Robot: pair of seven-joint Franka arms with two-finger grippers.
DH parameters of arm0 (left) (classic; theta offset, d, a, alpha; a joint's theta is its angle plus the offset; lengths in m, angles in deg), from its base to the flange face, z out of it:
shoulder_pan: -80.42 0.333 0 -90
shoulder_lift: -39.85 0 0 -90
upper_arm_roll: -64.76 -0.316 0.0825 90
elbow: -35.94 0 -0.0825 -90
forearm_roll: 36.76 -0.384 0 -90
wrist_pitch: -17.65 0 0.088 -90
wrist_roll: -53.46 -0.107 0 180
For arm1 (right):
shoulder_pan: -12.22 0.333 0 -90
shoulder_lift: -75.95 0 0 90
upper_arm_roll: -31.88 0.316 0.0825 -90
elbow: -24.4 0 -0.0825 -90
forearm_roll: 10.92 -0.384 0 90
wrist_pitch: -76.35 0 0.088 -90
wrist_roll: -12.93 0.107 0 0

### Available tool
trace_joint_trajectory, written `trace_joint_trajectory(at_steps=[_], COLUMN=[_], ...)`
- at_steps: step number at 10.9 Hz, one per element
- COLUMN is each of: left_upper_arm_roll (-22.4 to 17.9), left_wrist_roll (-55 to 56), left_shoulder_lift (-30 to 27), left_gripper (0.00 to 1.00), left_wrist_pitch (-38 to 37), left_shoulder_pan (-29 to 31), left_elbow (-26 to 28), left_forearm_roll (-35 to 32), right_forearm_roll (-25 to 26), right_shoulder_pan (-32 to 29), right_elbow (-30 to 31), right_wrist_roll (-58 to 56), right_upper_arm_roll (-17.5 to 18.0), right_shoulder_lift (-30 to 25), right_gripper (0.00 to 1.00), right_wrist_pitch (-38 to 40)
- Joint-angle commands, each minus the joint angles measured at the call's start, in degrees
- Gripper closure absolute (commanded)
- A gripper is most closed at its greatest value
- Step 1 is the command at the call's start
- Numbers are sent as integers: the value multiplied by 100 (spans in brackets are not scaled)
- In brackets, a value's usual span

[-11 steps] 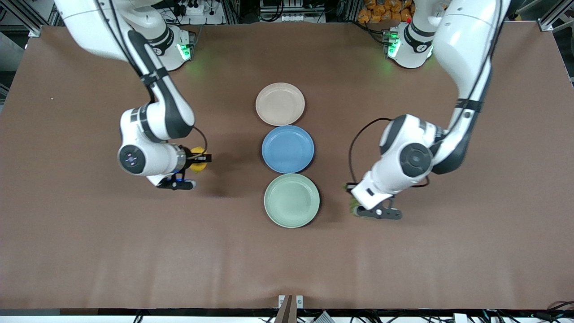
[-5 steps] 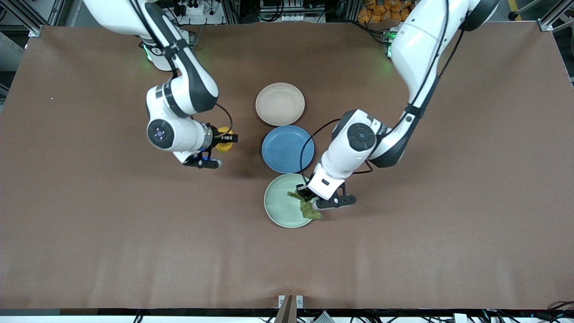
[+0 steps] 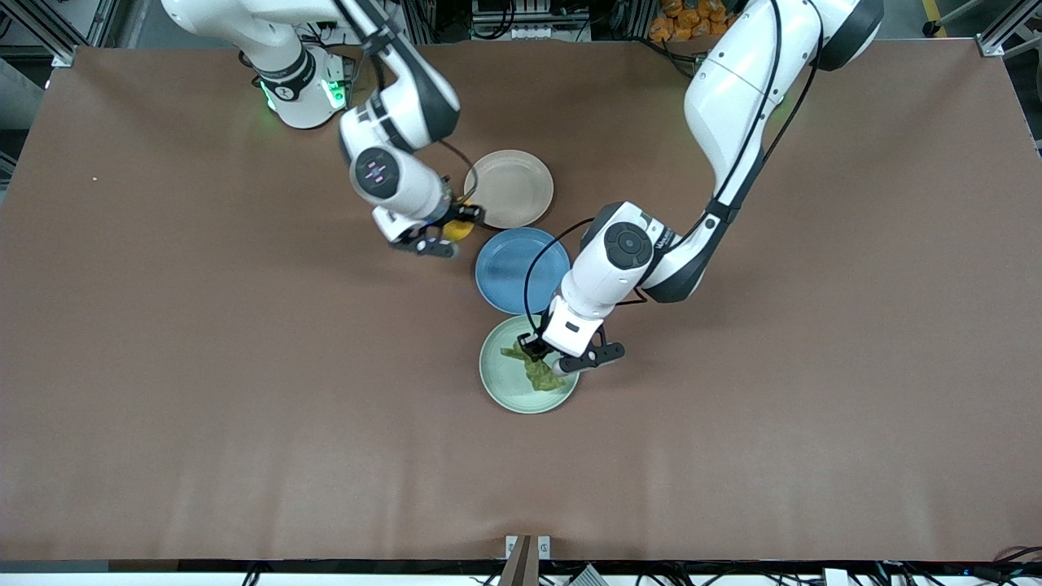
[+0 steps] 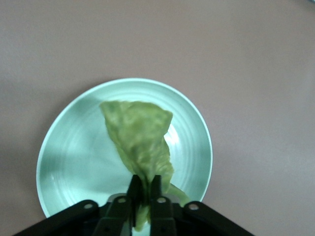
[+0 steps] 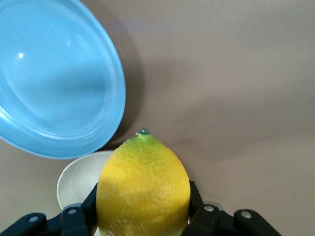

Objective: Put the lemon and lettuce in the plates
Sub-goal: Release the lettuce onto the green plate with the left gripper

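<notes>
On the brown table (image 3: pixel 203 366), left fingers (image 4: pixel 134 189) pinch lettuce (image 4: pixel 140 140) over the green plate (image 4: pixel 64 167); right fingers (image 5: pixel 194 196) clamp the lemon (image 5: pixel 143 189).

A high front camera faces my bases, taking in the whole table (image 3: pixel 163 407). My wrist cameras look down close; all share a view of plates (image 3: pixel 496 387).

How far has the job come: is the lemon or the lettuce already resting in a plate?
Nothing is released yet. The left gripper holds the lettuce over the green plate, so that half is nearly done. The right gripper holds the lemon by the rim of the beige plate, beside the blue plate. Left: bring the lemon over its plate and open both grippers.
</notes>
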Motion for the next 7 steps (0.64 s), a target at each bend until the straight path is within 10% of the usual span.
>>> trace_joint_trajectory(at_steps=[1,2,7], left_upper_arm_roll=[-112,-173,-209], left_wrist_roll=[145,136,66], left_shoulder_lift=[-32,-67,-926], left_gripper=[14,0,0], left_wrist_pitch=[-131,-419,-2581], left_shoulder_pan=[-79,-88,315], left_elbow=[141,150,63], left_forearm_roll=[66,-100,-1094], right_forearm_roll=[-118,-118,-109], right_shoulder_pan=[466,668,1100], right_elbow=[186,221,230], right_wrist_roll=[771,1009,1432], right_upper_arm_roll=[-49,-57,-57], right_shoulder_lift=[-192,-174,107], right_gripper=[93,92,85], right_wrist_pitch=[-251,-331,-709])
